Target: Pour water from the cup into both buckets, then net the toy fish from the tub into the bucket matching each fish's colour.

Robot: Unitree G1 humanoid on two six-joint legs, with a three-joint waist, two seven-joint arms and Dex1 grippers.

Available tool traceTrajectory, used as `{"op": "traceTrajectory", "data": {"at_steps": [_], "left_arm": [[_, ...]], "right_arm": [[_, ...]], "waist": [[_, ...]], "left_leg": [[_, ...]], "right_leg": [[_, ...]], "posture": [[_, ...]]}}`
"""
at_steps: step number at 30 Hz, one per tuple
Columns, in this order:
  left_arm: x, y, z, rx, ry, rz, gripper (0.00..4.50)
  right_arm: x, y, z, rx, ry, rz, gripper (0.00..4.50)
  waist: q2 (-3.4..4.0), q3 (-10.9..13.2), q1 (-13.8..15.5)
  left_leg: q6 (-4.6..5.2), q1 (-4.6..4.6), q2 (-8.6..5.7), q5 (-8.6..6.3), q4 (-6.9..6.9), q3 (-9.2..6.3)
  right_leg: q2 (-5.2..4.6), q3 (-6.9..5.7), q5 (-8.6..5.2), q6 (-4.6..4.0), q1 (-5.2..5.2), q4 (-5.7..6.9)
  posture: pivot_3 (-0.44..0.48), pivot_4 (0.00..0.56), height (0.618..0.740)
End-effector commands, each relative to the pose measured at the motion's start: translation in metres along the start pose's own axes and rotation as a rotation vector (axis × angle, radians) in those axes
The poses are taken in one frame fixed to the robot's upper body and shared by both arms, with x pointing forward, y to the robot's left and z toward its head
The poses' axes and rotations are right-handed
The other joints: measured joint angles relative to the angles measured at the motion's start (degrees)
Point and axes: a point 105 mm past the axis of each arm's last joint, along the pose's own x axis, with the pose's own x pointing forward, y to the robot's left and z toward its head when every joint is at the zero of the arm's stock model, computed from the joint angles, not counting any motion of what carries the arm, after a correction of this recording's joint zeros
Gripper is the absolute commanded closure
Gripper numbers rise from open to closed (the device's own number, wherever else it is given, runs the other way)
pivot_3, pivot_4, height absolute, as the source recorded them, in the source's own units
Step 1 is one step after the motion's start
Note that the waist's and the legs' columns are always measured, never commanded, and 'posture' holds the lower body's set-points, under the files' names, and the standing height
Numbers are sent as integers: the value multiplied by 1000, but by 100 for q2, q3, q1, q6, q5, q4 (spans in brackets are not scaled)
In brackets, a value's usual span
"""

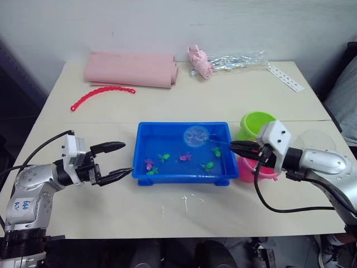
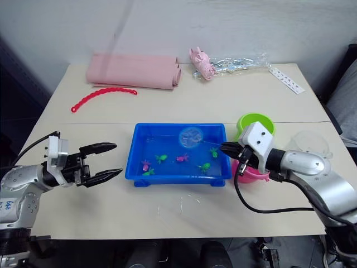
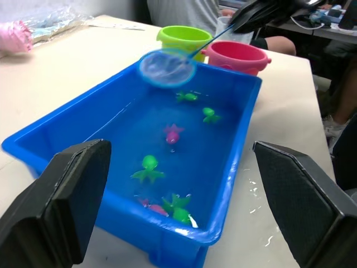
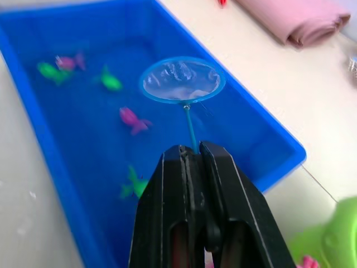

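Netting stage. Tub [image 1: 184, 174] sits mid-table with water in it, both buckets just off its right end, so a scooped fish has only a short carry: green bucket [image 1: 257, 124] behind, pink bucket [image 1: 257, 169] nearer the table's front edge.

Right gripper [image 1: 233, 147] hangs over the tub's right end, fingers pressed together on the thin handle of the net [image 4: 182, 80]. Handle runs out along the fingers, which puts the hoop over the far middle of the tub. Hoop looks empty and appears to be held just above the water, though whether its rim touches the surface I cannot tell.

Fish left in the tub: green ones [image 1: 163, 157] and pink ones [image 1: 185, 157], scattered toward the near side, apart from the hoop.

Left gripper [image 1: 119, 159] waits just off the tub's left end, fingers wide apart, holding nothing; lower fingertip is right at the tub's outer wall, contact unclear. Likely posted there to steady the tub.

Cup [image 1: 317, 142], clear, stands near the table's right edge behind the right arm. No object shows in the pink bucket.
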Motion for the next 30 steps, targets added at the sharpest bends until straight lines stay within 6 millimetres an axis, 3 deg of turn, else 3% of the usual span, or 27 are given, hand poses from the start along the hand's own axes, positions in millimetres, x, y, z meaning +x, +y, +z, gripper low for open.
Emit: {"op": "traceTrajectory", "data": {"at_steps": [1,6,12,21,30], "left_arm": [[0,-6,8,27,-7,-10,40],[3,-10,5,27,16,-29,40],[6,-10,5,33,21,-38,40],[8,-10,4,31,22,-34,40],[10,-5,6,36,18,-35,40]], "right_arm": [[10,-6,0,-173,16,-13,4500],[26,-3,-7,-309,46,46,4500],[29,7,-9,-393,60,166,4500],[28,26,3,-153,-35,265,4500],[17,24,1,25,-66,268,4500]], "waist": [[0,0,-16],[2,1,-33],[2,1,-8],[2,1,-15],[2,1,-4]], "left_leg": [[0,4,0,0,0,1],[-7,9,5,4,-1,3],[-5,8,4,3,2,3],[-5,8,5,3,0,1],[-4,8,4,2,3,1]], "right_leg": [[1,1,0,0,0,0],[6,2,0,0,-2,10],[5,2,0,0,-1,8],[5,1,0,0,-1,11],[4,1,0,0,1,8]], "posture": [[0,150,740],[0,150,740],[0,150,740],[0,150,740],[0,150,740]]}}
